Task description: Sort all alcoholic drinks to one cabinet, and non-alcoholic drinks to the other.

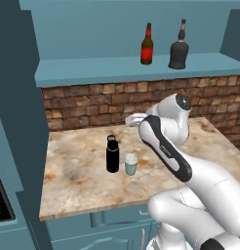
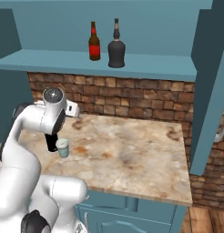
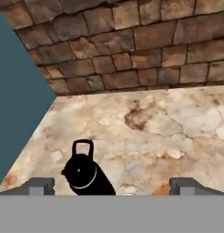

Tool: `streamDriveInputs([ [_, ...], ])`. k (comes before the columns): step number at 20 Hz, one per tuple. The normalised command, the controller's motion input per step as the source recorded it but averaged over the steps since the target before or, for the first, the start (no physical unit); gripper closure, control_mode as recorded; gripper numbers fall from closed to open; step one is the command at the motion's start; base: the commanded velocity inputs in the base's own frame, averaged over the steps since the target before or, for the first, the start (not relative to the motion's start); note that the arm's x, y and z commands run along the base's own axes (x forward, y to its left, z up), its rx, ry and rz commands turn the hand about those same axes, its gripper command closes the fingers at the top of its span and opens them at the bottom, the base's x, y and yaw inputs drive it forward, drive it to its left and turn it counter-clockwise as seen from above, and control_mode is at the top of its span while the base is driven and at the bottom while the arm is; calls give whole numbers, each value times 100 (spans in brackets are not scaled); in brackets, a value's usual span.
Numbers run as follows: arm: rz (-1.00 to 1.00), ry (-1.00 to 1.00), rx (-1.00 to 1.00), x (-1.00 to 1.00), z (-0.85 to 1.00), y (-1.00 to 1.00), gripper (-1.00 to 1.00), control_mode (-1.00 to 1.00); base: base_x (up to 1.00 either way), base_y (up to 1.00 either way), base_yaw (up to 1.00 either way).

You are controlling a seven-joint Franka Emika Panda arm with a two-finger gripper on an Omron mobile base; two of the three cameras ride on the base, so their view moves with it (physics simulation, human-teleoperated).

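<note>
A slim red-brown beer bottle [image 1: 147, 46] [image 2: 94, 43] and a dark round-bellied bottle [image 1: 179, 49] [image 2: 116, 48] stand side by side on the floor board of the open teal cabinet [image 1: 92, 68] [image 2: 50, 61]. On the counter below, a black flask [image 1: 112, 155] [image 2: 51, 143] with a loop cap stands upright beside a pale blue-white cup [image 1: 131, 164] [image 2: 63, 148]. My gripper [image 3: 114, 186] is open and holds nothing. It hovers above the counter, with the flask [image 3: 84, 173] below it, nearer the left fingertip [image 3: 41, 184].
The marbled counter [image 1: 78, 180] [image 2: 132, 154] runs back to a brick wall [image 1: 92, 105] [image 2: 132, 98]. A tall teal side panel closes in the counter at the left end. My own arm [image 1: 166, 146] bends over the counter right of the cup.
</note>
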Motion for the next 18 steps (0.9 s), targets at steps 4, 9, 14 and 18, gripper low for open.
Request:
streamDriveInputs([
  [4, 21, 16, 0, 21, -88, -13, -100, -100, 0, 0, 0],
  [9, 36, 4, 0, 4, -61, -22, -100, -100, 0, 0, 0],
  [14, 11, 1, -9, 7, -71, 20, -100, -100, 0, 0, 0],
  [18, 0, 0, -14, 0, -76, 17, -100, -100, 0, 0, 0],
])
